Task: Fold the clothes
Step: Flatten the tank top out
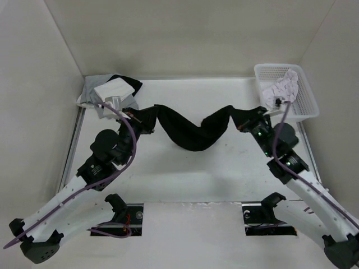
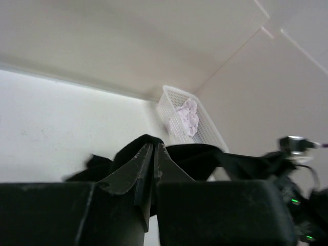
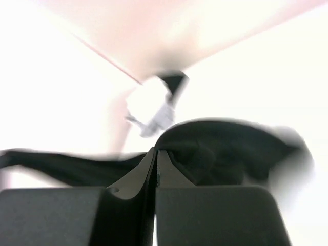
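So right now both arms are holding the black T-shirt (image 1: 193, 134) between them like a hammock. Using the white basket (image 1: 307, 106) at the far right corner as my reference: the right gripper (image 1: 244, 125) is sitting just beside the basket's near-left corner. Its jaws are pinched tight on one end of the shirt, and in the right wrist view the fingers are pressing together with black cloth bunching up right behind the tips.

The left gripper (image 1: 141, 120) is working well away from the basket, over on the opposite side of the table (image 1: 185, 185). Its jaws are also clamped narrow on the other end of the shirt. The left wrist view is showing the tips squeezed together with dark fabric folding over them, and the basket sitting beyond.

The shirt itself is running as a twisted, bunched band from just left of the basket across to the left gripper, with the middle drooping toward the near edge. I honestly can't tell if the drooping part is touching the table or hanging just above it.

Inside the basket a white-pinkish patterned garment (image 1: 284, 86) is lying crumpled. Straight across from the basket, in the far left corner, a pile of grey, white and black garments (image 1: 112, 91) is sitting just behind the left gripper.
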Controlling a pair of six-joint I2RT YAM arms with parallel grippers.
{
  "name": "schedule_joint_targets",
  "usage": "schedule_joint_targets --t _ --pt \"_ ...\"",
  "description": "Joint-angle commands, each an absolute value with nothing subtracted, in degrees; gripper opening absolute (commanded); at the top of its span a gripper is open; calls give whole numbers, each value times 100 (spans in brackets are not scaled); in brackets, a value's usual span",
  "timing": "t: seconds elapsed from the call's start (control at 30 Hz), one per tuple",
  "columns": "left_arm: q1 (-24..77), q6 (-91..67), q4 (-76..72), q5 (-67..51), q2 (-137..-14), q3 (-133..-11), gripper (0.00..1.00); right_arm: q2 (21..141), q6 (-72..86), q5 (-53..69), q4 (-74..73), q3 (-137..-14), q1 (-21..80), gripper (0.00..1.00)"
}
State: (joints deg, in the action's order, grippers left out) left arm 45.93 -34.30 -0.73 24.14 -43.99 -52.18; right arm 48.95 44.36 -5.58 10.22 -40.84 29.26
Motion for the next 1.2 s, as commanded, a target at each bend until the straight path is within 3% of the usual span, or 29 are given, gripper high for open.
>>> schedule_joint_targets --t 0.0,0.2,0.33,0.5,0.63,0.67,0.73,0.8,0.87,0.97,1.0,1.1,1.13,1.17 --pt "4829 -2980 -413 3075 -3921 -5528 1 4334 3693 -765 -375 -4735 2993 2" --pt "5111 -2768 -229 3734 -3551 -5028 1 5534 3366 -318 -187 -5238 2282 3" --pt "5041 -2926 43 3972 -3367 -4502 2 7412 3568 227 937 -5527 1833 4" --pt "4769 -3383 562 4069 -3243 -3983 2 9929 3603 835 898 -7511 1762 3" --pt "4347 -3726 791 3921 -3340 -3613 2 10986 3612 564 229 -9226 1788 16" --pt "4146 -3831 800 3737 -3392 -3499 2 10830 3543 423 237 -9237 1815 26" --pt "3882 -3928 782 3447 -3445 -3419 2 10417 3446 343 290 -8783 1955 39" --pt "3531 -4025 747 3070 -3480 -3323 3 9812 3410 160 351 -7854 2130 42" --pt "3328 -4078 747 2849 -3515 -3270 3 9415 3401 9 579 -7053 2323 37" --pt "2915 -4201 703 2383 -3551 -3103 3 8817 3410 114 870 -5392 3043 9" --pt "2826 -4245 686 2269 -3559 -3059 3 8737 3428 123 905 -5153 3184 5" --pt "2615 -4315 686 2057 -3525 -2918 3 8272 3734 -34 1046 -4160 3817 4" --pt "2562 -4342 686 2004 -3516 -2866 3 8070 3883 -183 1116 -3853 4010 7" --pt "2527 -4368 686 1960 -3507 -2830 3 7851 4085 -411 1195 -3536 4203 18"
